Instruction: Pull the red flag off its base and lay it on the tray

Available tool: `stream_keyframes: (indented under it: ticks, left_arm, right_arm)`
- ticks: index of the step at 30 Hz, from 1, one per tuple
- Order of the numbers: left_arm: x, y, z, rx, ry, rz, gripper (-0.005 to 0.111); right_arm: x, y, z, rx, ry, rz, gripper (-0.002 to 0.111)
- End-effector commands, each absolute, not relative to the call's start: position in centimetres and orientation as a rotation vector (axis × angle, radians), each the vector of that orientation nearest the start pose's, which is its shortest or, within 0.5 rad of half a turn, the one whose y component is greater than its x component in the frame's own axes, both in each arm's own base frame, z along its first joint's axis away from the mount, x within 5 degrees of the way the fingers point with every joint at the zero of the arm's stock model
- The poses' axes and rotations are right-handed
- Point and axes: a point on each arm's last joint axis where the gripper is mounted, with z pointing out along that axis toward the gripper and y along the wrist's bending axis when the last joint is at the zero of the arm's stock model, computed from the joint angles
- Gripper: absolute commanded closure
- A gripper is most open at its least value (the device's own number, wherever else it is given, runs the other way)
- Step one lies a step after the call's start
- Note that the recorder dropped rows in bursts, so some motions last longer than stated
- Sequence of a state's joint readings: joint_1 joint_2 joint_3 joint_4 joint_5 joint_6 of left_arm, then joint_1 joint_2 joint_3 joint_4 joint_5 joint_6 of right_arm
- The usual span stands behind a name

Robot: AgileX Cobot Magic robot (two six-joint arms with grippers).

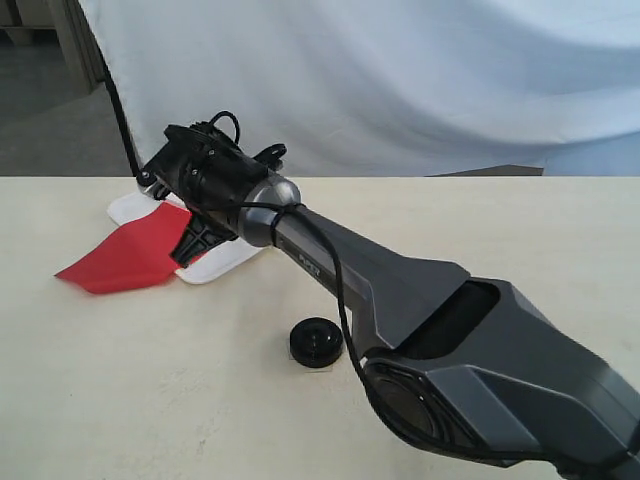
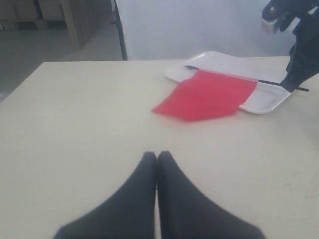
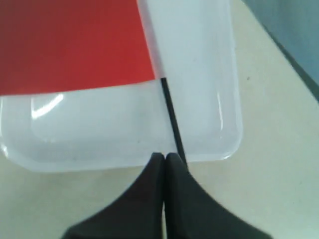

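Observation:
The red flag (image 1: 125, 258) lies with its cloth spread over the near end of the white tray (image 1: 225, 262) and onto the table. Its thin black pole (image 3: 169, 112) crosses the tray (image 3: 209, 74) and runs in under my right gripper (image 3: 165, 156), which is shut on nothing above the pole's lower end at the tray's rim. In the left wrist view the pole (image 2: 219, 73) lies along the tray (image 2: 269, 102) and its end sticks out past the right gripper's fingers (image 2: 294, 79). The round black base (image 1: 316, 343) stands bare on the table. My left gripper (image 2: 157, 154) is shut on nothing, high over the table.
A white cloth backdrop (image 1: 400, 70) hangs behind the table's far edge. My right arm (image 1: 400, 290) stretches across the table above the base. Floor and shelving (image 2: 60, 20) show beyond the table's far left.

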State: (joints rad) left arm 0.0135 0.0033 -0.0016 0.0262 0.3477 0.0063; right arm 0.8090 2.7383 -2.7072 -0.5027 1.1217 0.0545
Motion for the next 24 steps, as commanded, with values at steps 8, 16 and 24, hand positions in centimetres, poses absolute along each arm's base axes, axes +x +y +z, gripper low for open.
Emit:
stream_keyframes:
  ticks: [8,16,24]
  left_arm:
    - [5.3,0.2,18.2,0.007,1.827,0.036,0.107]
    - [5.3,0.2,18.2,0.007,1.827,0.036,0.107]
    - [5.3,0.2,18.2,0.007,1.827,0.036,0.107]
  right_arm:
    - [39.8,38.6,20.9,-1.148,2.328,-0.028,0.109]
    - [39.8,35.7,22.5,-1.226,2.356,-0.142,0.109]
    - [35.9,26.9,27.2,-1.044,2.365,-0.011,0.109]
